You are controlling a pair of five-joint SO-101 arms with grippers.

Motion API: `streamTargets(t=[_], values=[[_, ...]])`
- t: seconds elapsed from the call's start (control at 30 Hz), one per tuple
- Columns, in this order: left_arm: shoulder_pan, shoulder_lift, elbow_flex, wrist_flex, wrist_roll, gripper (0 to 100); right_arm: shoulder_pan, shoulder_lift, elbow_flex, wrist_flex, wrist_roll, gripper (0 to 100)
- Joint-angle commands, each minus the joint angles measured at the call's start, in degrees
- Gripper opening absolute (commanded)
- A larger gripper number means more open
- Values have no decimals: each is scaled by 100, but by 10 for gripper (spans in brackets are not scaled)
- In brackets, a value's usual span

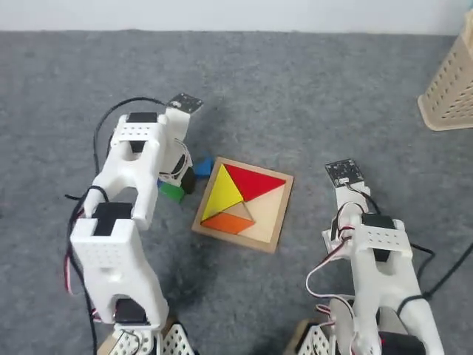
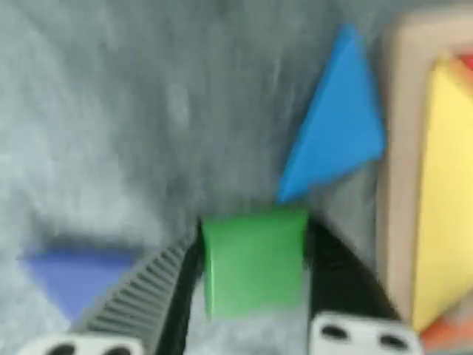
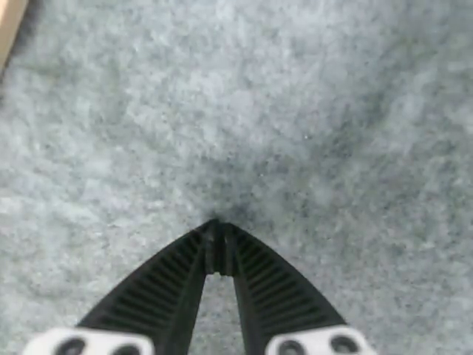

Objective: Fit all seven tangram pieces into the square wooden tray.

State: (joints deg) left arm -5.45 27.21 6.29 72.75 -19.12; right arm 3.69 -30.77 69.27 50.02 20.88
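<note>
The square wooden tray (image 1: 279,216) lies mid-table, turned slightly. It holds a red triangle (image 1: 253,181), a yellow triangle (image 1: 220,194) and an orange piece (image 1: 229,222). My left gripper (image 2: 253,255) is just left of the tray, shut on a green piece (image 2: 254,260), also seen as the green piece (image 1: 172,191). A light blue triangle (image 2: 336,122) lies beside the tray's edge (image 2: 399,148). A darker blue piece (image 2: 70,274) rests on the carpet nearby. My right gripper (image 3: 219,248) is shut and empty over bare carpet, right of the tray.
Grey carpet covers the table. A beige slatted basket (image 1: 451,81) stands at the far right edge. Black cables trail beside both arm bases.
</note>
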Motion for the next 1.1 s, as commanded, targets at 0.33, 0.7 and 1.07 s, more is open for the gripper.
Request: streamTargets(t=[0.33,0.7,1.07], values=[[246,-1125,708,-44,-229,108,92,-198,-26,-84,62,7],[633,-2356,1815,-62,-413,73,92,-198,-26,-84,62,7],[677,-1925,1525,-132,-360,31,92,-189,-26,-84,62,7]])
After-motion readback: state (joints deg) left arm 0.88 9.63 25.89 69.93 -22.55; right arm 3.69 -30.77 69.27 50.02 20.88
